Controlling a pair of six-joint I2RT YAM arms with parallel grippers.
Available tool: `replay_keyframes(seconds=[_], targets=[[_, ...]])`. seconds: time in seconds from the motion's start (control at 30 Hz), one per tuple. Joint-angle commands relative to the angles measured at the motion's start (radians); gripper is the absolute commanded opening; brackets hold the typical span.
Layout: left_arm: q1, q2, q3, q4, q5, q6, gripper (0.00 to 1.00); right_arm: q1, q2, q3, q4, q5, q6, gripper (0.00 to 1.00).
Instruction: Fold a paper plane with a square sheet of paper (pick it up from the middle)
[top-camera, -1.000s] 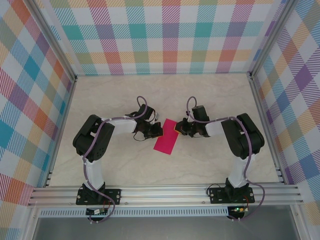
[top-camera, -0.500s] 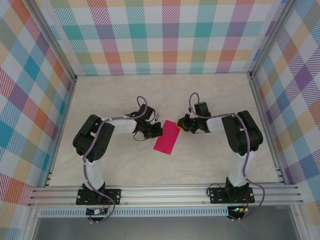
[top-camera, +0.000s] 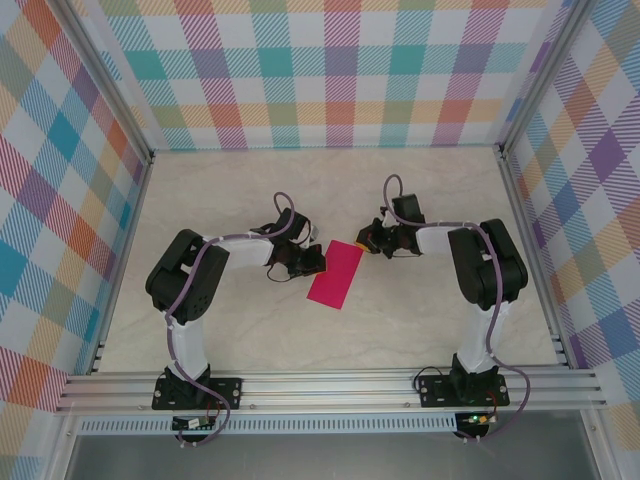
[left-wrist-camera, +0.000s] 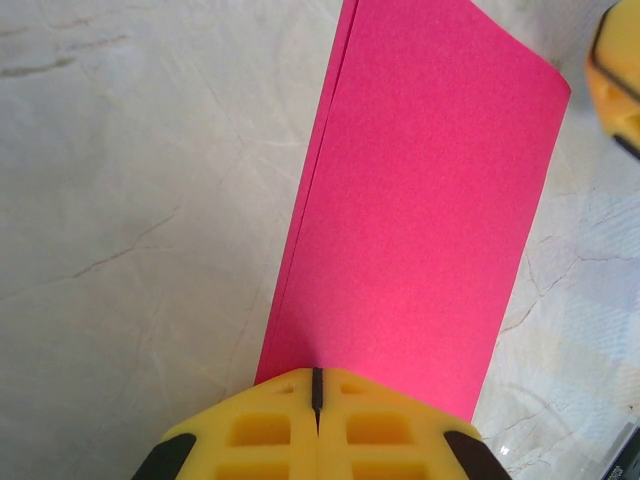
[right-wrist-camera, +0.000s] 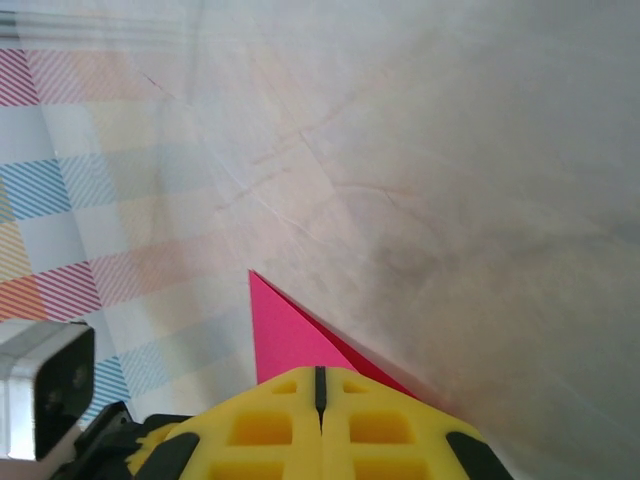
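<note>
Top view, paper: the pink paper sheet (top-camera: 336, 274) lies flat mid-desk (top-camera: 240, 200) as a long rectangle, between the two arms.
Top view, left end effector (top-camera: 313, 262): at the sheet's left long edge, low over the desk.
Top view, right end effector (top-camera: 369, 240): just beside the sheet's far right corner.
Left wrist, end effector (left-wrist-camera: 316, 385): yellow fingers pressed together with no gap, tips partway along the sheet.
Left wrist, paper (left-wrist-camera: 420, 210): doubled, with two layers showing along its left edge; a yellow fingertip (left-wrist-camera: 620, 65) of the right end effector sits near the far corner.
Right wrist, end effector (right-wrist-camera: 320, 385): fingers closed tight.
Right wrist, paper (right-wrist-camera: 283, 340): one pink corner pokes out from under the tips; whether it is pinched cannot be told.
</note>
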Motion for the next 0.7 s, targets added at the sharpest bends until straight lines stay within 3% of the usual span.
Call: replay_keyframes(seconds=[0.0,0.43,0.67], targets=[[-0.018,0.102,-0.047,-0.119,-0.132,0.015,0.0,-0.004,0.018,0.018,-0.042,-0.018,-0.014,0.0],[-0.02,0.088,-0.054,-0.101,-0.097,-0.004,0.0,-0.004,0.093,0.051,-0.162,0.064,-0.071,0.0],[-0.022,0.04,-0.056,-0.094,-0.081,-0.039,0.0,-0.004,0.012,0.12,-0.224,-0.007,-0.112,0.02]])
